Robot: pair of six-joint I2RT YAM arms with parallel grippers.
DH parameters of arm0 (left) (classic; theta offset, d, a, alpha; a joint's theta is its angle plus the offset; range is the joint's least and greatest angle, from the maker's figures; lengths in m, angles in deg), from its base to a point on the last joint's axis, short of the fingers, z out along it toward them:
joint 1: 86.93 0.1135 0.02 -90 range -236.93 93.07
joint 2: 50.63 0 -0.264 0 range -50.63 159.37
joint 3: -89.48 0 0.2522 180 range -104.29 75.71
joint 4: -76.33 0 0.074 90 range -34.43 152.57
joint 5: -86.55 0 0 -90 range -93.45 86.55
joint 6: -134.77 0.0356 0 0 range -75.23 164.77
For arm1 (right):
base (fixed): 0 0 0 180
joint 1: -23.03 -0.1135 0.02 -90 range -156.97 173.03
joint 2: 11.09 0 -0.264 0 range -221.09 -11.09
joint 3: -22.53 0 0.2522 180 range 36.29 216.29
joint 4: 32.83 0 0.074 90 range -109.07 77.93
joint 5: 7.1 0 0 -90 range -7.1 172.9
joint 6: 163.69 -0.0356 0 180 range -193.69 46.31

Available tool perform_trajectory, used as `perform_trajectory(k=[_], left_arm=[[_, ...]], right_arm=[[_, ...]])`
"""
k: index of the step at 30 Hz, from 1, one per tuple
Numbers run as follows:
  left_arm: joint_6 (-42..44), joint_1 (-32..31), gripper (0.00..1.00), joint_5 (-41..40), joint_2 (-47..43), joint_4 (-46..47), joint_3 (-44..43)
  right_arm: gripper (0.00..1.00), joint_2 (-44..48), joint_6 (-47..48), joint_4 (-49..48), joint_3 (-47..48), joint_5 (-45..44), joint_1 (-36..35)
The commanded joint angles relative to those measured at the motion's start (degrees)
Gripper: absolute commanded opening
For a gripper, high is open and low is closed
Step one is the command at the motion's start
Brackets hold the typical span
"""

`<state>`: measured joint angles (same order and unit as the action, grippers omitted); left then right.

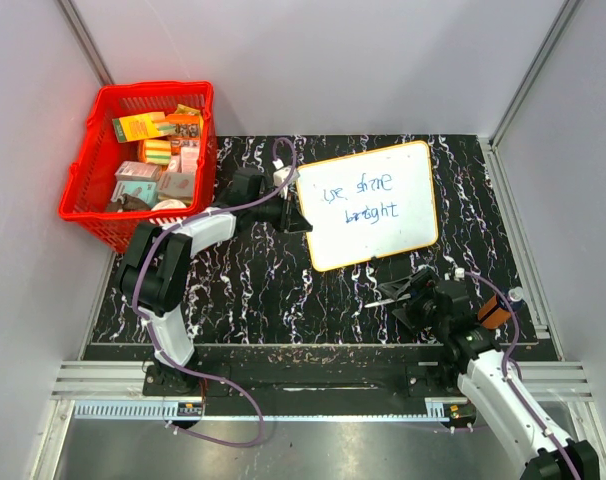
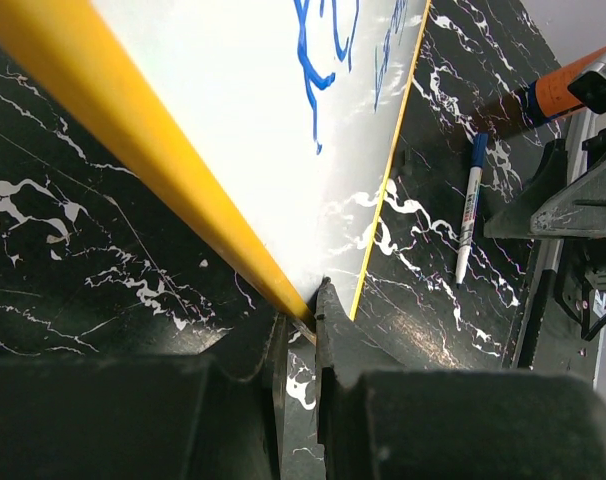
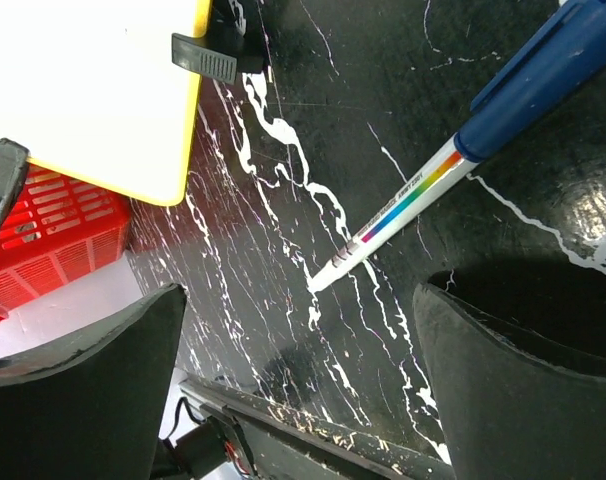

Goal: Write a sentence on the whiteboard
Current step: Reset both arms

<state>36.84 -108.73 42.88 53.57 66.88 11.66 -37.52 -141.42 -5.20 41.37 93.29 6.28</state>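
The whiteboard looks light, stiff and slick, so pinch its rim, where your left gripper is clamped; your right gripper gapes empty near the loose marker.

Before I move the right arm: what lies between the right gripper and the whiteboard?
A marker pen lies on the table there, the whiteboard on one side, the open right gripper on the other; the left wrist view shows it.
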Motion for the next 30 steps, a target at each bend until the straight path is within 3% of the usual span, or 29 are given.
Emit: perform_trajectory(k=[1, 14, 22, 30], left_arm=[[7.6, -0.9, 0.00, -8.8, -0.3, -0.4, -1.0], [7.6, -1.0, 0.00, -10.9, -1.3, -0.5, -0.6], [7.6, -1.1, 0.00, -11.4, -2.0, -0.2, -0.3], [7.6, -1.1, 0.00, -11.6, -2.1, -0.4, -0.2]], right_arm=[[1.00, -0.9, 4.5, 5.1, 2.4, -0.6, 0.2], [1.00, -4.8, 23.9, 7.3, 17.9, -10.0, 0.2], [1.00, -8.6, 26.9, 6.3, 21.1, -14.9, 0.2], [0.99, -6.5, 28.2, 4.8, 21.9, -18.6, 0.2]])
